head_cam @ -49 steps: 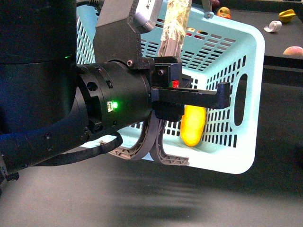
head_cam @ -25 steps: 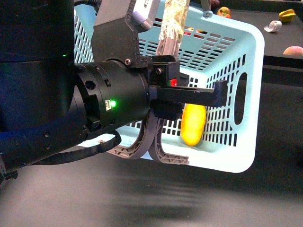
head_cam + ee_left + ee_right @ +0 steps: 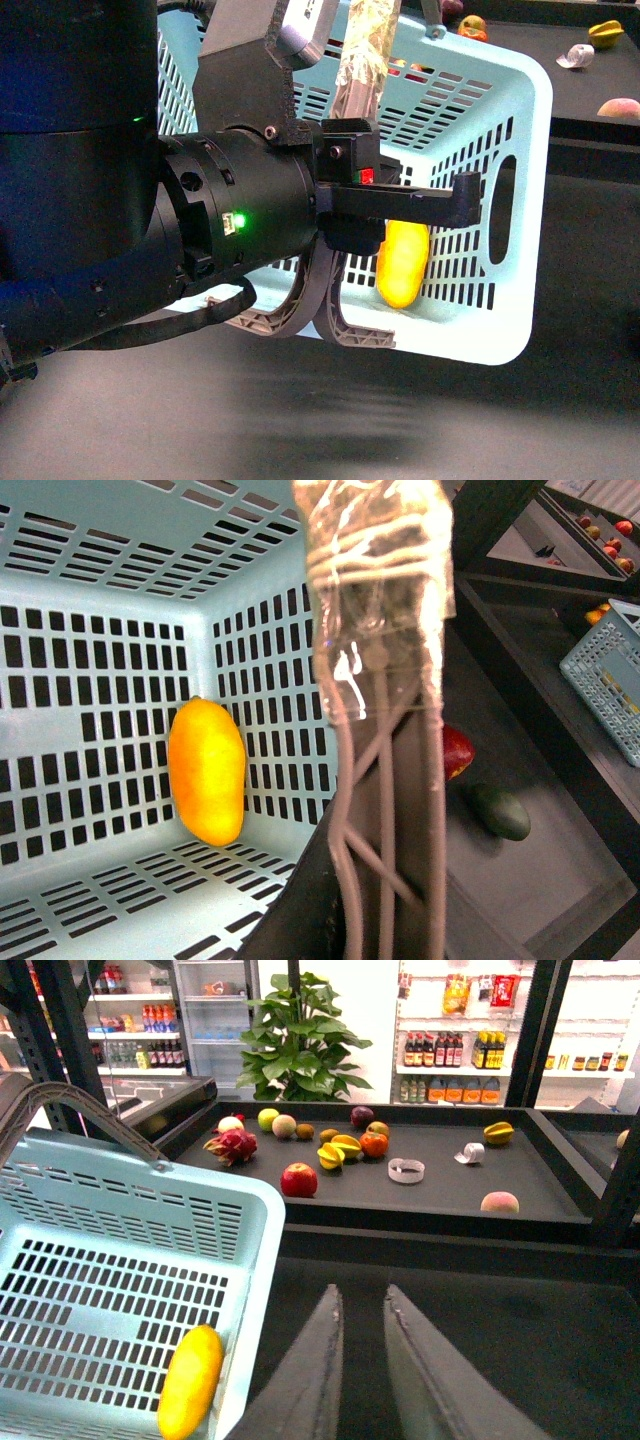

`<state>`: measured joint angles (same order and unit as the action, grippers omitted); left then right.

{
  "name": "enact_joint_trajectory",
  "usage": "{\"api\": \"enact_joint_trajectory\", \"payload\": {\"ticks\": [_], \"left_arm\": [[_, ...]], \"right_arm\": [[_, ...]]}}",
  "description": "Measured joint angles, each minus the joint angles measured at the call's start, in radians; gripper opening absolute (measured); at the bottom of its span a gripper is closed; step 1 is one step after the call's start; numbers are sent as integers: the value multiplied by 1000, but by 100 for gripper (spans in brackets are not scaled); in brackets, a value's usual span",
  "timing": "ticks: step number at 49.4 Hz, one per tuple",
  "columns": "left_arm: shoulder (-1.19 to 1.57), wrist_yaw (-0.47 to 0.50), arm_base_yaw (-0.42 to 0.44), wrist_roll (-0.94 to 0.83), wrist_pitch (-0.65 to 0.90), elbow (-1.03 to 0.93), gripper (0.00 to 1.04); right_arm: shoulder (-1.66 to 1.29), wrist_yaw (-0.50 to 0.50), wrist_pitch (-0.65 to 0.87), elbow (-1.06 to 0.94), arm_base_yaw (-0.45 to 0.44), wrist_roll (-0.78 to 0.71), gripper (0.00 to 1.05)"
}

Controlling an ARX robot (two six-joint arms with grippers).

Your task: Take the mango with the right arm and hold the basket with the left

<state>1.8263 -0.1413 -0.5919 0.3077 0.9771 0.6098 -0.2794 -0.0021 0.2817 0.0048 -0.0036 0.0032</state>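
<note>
Smooth yellow oval mango [image 3: 402, 262] inside pale turquoise slotted plastic basket [image 3: 500, 345], against a side wall, left gripper [image 3: 322, 30] shut on taped grey-brown handle [image 3: 368, 50], holding basket up, right gripper [image 3: 360, 1300] outside basket, fingers narrowly apart, empty

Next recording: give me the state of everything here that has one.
mango: lying inside the basket, against its slotted wall, not gripped.
basket: holds the mango, held by its taped handle.
taped handle: swung up, in the left gripper.
left gripper: shut on the taped handle.
right gripper: slightly open, empty, outside the basket.
</note>
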Motion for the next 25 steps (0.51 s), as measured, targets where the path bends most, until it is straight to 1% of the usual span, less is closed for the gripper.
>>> {"api": "enact_joint_trajectory", "payload": {"ticks": [1, 17, 18, 19, 21, 25], "left_arm": [[0, 0, 0, -1, 0, 0, 6], [0, -1, 0, 0, 0, 0, 6], [0, -1, 0, 0, 0, 0, 6], [0, -1, 0, 0, 0, 0, 6], [0, 0, 0, 0, 0, 0, 6], [0, 0, 0, 0, 0, 0, 6]], "right_arm": [[6, 0, -6, 0, 0, -3, 1], [110, 0, -108, 0, 0, -3, 2], [135, 0, -137, 1, 0, -3, 2], [175, 0, -198, 1, 0, -3, 2], [216, -3, -250, 1, 0, -4, 2], [269, -3, -275, 1, 0, -4, 2]]}}
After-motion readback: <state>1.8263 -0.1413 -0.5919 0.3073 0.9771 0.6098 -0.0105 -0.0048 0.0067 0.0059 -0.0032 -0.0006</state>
